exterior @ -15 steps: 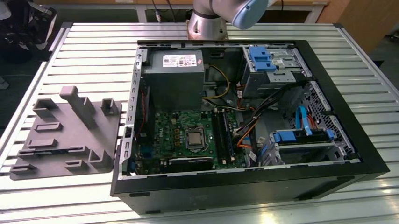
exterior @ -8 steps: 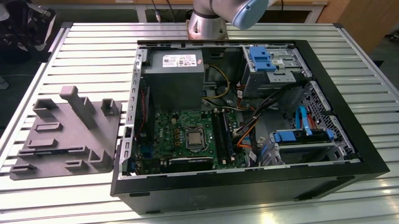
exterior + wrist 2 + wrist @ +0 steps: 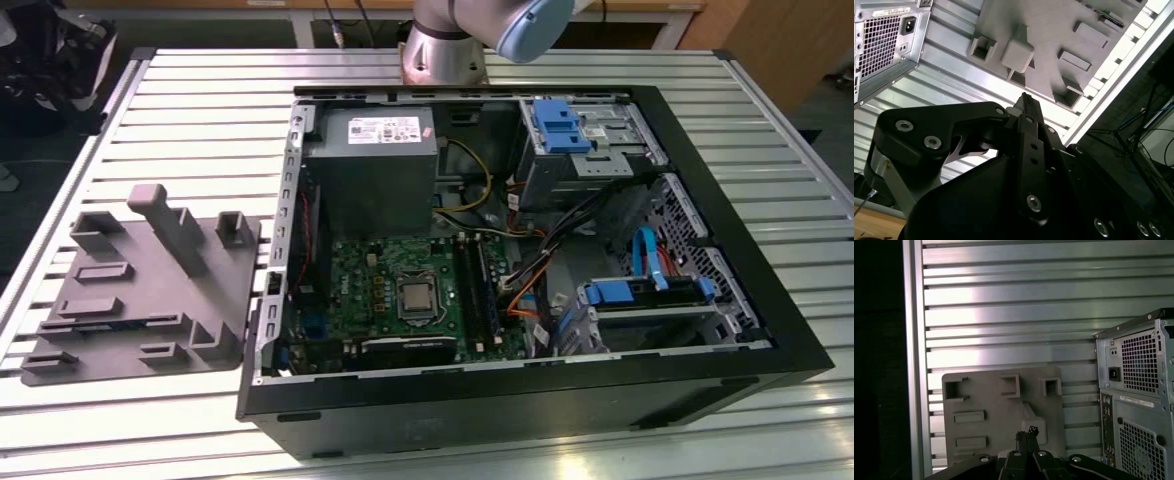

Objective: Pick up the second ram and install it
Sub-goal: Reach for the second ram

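Claw (image 3: pixel 1027 432) closed, nothing visible in it, hovers over grey tray (image 3: pixel 994 410) on bench (image 3: pixel 1004 315) | second ram (image 3: pixel 486 290) still seated in tray's long holder | other tray holders bare | install not yet done

Case (image 3: pixel 534 410) open on top: access from above. Memory slots (image 3: pixel 474 285) clear overhead; orange and blue cables (image 3: pixel 523 298) crowd them on exterior view's right. Power supply (image 3: pixel 371 170), drive cage (image 3: pixel 577 150) stand taller nearby. Fixture (image 3: pixel 127 300) posts upright; bare table slats (image 3: pixel 200 100) around it.
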You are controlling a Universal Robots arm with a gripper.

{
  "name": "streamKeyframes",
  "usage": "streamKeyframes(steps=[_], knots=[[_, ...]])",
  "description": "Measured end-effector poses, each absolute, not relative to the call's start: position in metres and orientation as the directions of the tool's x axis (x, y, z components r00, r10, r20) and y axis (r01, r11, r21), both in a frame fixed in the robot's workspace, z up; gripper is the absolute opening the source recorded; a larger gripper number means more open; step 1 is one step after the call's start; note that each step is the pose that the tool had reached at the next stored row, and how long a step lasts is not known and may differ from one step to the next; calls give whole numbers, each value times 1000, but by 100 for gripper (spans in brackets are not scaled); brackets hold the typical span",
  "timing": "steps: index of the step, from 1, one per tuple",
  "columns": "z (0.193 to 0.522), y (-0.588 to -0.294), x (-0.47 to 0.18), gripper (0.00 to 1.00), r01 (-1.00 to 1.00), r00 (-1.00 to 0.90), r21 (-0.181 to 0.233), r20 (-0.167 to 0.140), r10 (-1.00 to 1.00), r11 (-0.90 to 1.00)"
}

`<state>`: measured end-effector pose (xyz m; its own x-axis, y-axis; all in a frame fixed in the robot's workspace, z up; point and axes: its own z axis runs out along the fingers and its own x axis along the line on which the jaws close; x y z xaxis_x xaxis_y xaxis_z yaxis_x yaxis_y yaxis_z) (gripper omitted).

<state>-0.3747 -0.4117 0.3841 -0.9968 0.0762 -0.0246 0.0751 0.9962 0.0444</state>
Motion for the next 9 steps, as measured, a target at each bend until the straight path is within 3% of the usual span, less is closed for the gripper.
streamKeyframes(steps=[9], knots=[[384, -413, -377, 11, 75, -997, 44, -24, 76, 996]])
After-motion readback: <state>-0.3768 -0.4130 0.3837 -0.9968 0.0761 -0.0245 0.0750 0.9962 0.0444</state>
